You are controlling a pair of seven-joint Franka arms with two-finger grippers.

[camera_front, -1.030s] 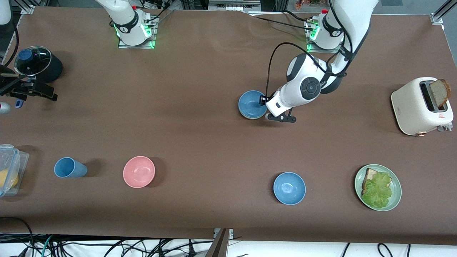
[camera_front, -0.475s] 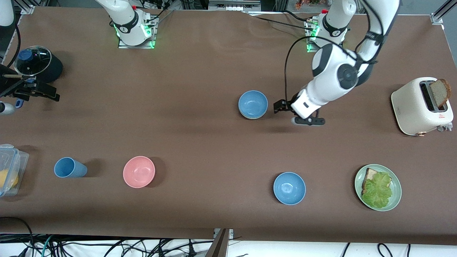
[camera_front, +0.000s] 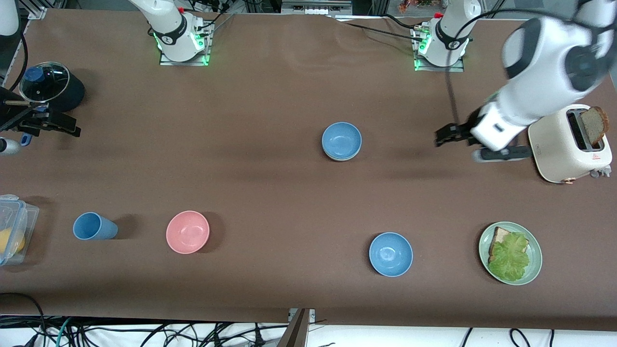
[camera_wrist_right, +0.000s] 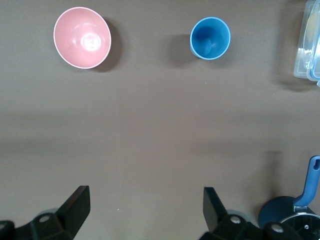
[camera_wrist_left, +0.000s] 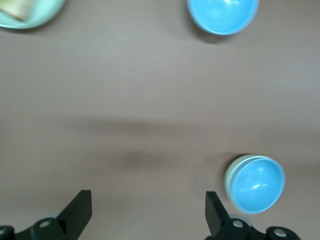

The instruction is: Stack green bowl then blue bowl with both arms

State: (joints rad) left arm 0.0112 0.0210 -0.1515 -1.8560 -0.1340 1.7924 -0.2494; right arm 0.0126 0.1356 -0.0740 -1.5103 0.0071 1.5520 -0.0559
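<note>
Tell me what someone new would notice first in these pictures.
Probably the left arm's open end effector, empty in the air beside the white toaster with its slice of bread. Mid-table, a blue bowl sits nested in the green bowl, only its pale rim showing. The right end effector waits open near the lidded black pot.

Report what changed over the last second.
The left gripper let go of the blue bowl, now nested in the green bowl, and swung away toward the toaster, jaws open. The right gripper waited open near the pot. Everything else stayed put.
</note>
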